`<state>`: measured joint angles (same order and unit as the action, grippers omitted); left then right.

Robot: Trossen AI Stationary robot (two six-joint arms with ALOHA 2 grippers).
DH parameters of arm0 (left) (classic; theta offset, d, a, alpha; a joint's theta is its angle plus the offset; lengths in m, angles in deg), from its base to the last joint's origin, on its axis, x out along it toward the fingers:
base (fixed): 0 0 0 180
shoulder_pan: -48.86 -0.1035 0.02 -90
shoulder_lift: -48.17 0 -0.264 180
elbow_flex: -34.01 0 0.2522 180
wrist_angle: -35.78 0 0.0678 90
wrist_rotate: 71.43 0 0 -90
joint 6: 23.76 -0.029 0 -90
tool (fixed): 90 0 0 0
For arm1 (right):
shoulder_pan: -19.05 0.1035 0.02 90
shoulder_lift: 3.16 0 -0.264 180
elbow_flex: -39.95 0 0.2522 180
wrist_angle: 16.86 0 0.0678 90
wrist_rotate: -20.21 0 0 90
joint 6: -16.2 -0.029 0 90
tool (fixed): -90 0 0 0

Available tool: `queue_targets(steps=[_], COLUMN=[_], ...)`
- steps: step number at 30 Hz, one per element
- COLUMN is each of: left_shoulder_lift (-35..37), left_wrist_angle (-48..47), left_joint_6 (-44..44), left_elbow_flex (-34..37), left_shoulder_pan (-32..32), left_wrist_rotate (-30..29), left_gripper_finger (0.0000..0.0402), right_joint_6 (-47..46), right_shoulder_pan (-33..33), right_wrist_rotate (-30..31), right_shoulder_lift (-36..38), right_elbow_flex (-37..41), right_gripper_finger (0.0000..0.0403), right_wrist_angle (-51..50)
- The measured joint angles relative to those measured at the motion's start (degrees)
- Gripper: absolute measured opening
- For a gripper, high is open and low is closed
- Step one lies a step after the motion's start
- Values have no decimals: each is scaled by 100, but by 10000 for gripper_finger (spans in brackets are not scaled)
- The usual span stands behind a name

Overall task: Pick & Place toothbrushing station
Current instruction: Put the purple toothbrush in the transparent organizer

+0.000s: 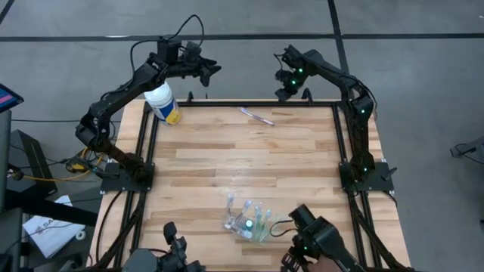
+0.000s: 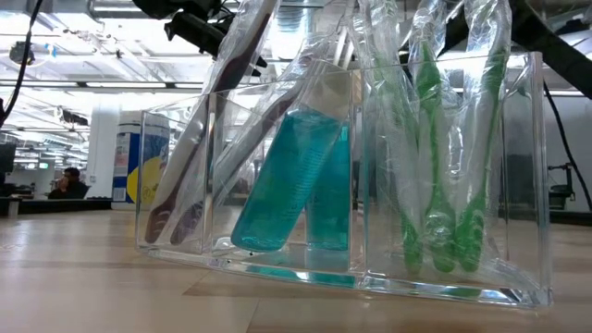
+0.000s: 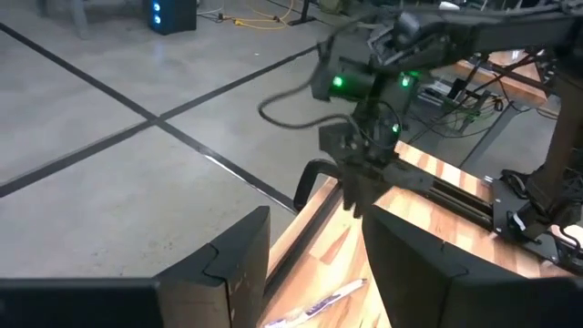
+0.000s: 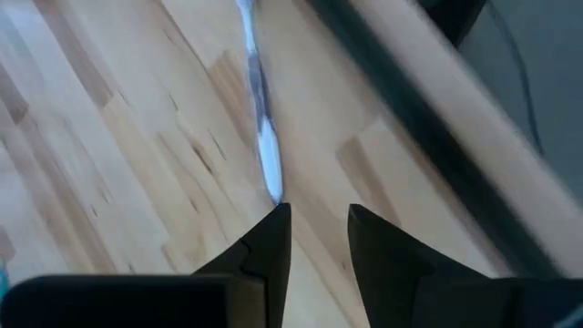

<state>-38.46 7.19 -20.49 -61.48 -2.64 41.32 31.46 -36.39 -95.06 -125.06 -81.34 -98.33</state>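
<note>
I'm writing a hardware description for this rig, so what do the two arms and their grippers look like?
Both arms are dark, jointed and slim. The left arm carries a looping black cable near its wrist; the right arm shows small green lights. The left gripper and the right gripper each have two flat, dark, angular fingers.

Wooden table point(image 1: 197, 162): organizer point(image 1: 246, 219), toothbrush point(image 1: 257, 116), canister point(image 1: 162, 103)

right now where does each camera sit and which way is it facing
high: overhead, straight down on the table; both arms show.
low: at tabletop height, level into the clear organizer; an arm overhead.
left wrist: above the table's far edge, past its own fingers toward the right arm.
right wrist: looking down past its fingers.
shared: the loose wrapped toothbrush shows in high and both wrist views.
</note>
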Motion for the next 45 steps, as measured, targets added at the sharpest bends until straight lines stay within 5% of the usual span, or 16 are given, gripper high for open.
queue_targets(steps=[17,26,45], left_shoulder_lift=[0,-2,-2], left_wrist_angle=[222,271,297], left_joint_6=[155,303,304], left_elbow_flex=[0,-2,-2], left_shoulder_pan=[0,9,9], left_wrist_rotate=[-79,-204,-221], left_gripper_finger=[172,172,172], right_joint_6=[-446,-728,-1019], right_shoulder_pan=[-586,-410,418], right_wrist_rotate=[-6,512,515], right_shoulder_lift=[1148,1056,270], right_elbow_flex=[2498,2527,2531], right_gripper_finger=[99,8,0], right_wrist_angle=[1825,2187,1959])
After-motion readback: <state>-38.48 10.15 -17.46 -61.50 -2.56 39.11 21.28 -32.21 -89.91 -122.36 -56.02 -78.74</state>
